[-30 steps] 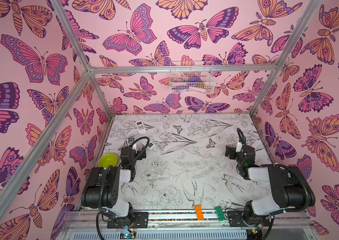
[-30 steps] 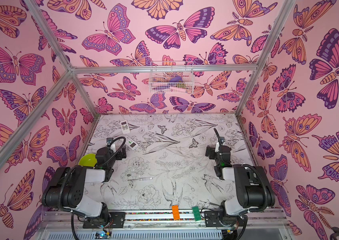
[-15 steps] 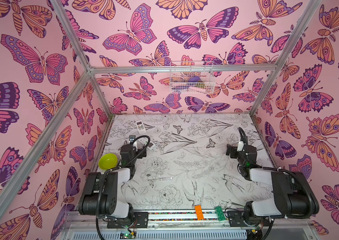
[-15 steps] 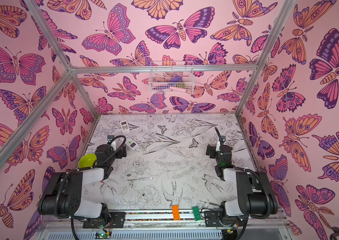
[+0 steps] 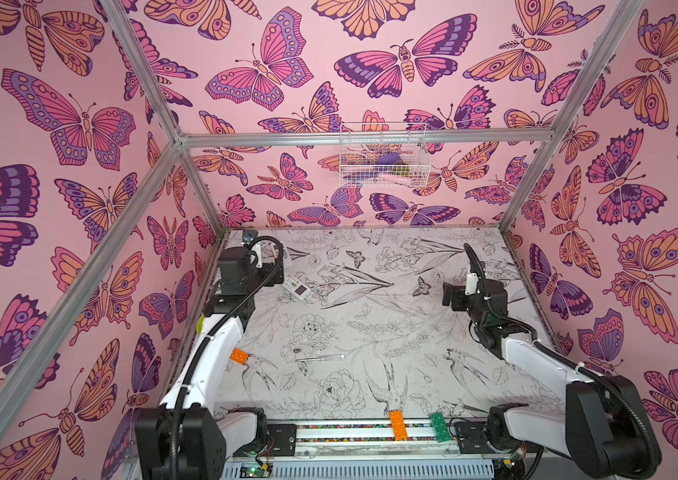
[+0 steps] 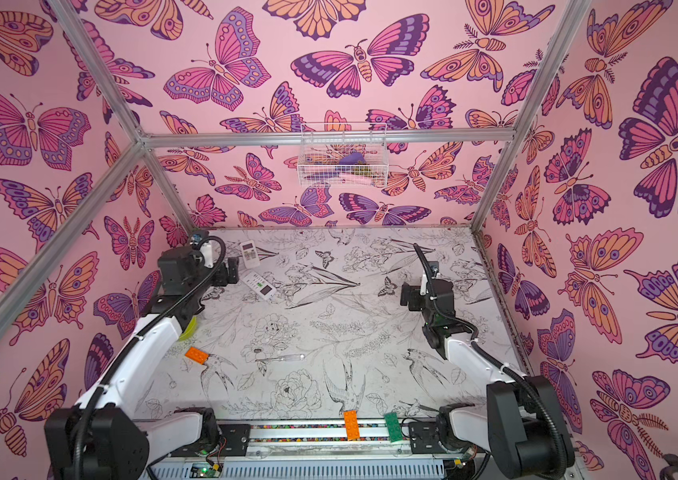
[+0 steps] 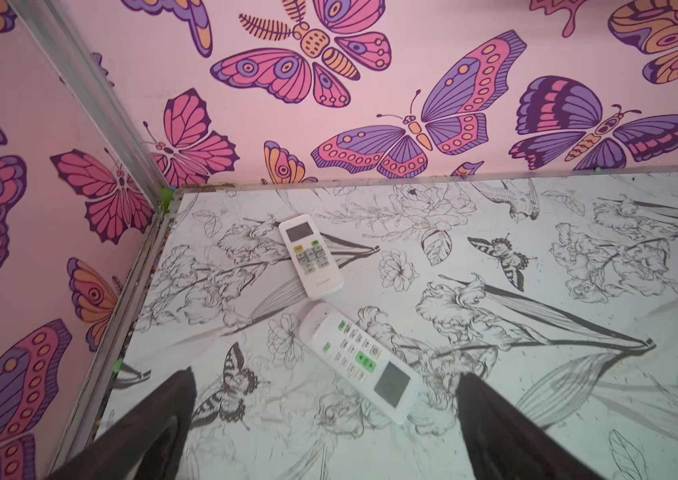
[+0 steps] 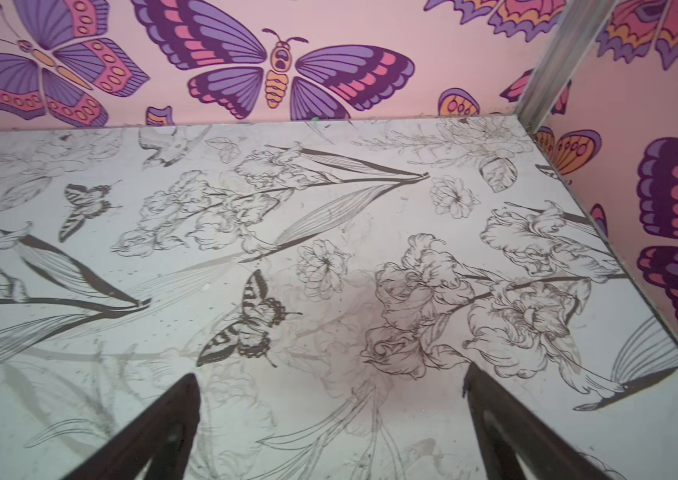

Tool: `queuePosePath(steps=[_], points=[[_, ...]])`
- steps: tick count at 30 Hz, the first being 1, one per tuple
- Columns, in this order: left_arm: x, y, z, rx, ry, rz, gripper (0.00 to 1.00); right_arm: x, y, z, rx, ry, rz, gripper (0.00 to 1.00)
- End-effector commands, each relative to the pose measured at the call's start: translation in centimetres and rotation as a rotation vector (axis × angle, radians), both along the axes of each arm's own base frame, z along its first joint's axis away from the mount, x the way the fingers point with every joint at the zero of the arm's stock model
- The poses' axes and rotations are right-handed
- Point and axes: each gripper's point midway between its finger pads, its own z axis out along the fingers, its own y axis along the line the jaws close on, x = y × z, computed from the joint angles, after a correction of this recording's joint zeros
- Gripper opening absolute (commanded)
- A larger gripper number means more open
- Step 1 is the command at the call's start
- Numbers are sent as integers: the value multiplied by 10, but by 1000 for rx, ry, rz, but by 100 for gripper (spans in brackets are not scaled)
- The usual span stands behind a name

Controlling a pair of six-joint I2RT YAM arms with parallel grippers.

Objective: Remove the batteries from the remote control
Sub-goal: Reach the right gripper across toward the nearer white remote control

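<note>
Left wrist view showed the left gripper [image 7: 327, 374] spread wide and empty high above the table, the nearer remote [image 7: 360, 361] ahead, the farther remote [image 7: 310, 255] beyond, both face up, batteries hidden; the right gripper [image 8: 329, 378] gaped empty, only fingertips [image 8: 173, 415] visible.

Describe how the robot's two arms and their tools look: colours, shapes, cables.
The left arm and right arm look alike: smooth white links between bulky black joint housings, with a black ribbed cable running along each. The left tool and right tool each end in two dark, tapering fingers. I can read no markings.
</note>
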Motion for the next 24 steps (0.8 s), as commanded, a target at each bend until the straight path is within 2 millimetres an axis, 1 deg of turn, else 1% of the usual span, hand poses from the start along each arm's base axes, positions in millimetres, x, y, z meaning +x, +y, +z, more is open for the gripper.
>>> queuePosePath(steps=[1,6,9,12,13,14,16,19,24], points=[[-24,7,-47,-92,188,17,100,1,23,8,22,55,18,99],[-26,6,-55,-170,193,10,100,14,78,13,4,97,132,99],[-25,3,-59,-192,197,2,100,22,120,6,5,135,234,99],[-24,4,-60,-192,201,12,100,27,159,3,9,157,326,99],[-24,5,-59,-196,196,17,100,28,174,1,10,163,360,100],[-24,4,-58,-195,193,15,100,28,191,-7,7,175,404,100],[-24,4,-57,-198,191,11,100,30,217,-12,12,180,467,100],[-24,6,-59,-196,198,16,99,29,251,-24,23,214,532,100],[-27,4,-54,-196,175,5,100,23,309,-45,53,249,649,100]])
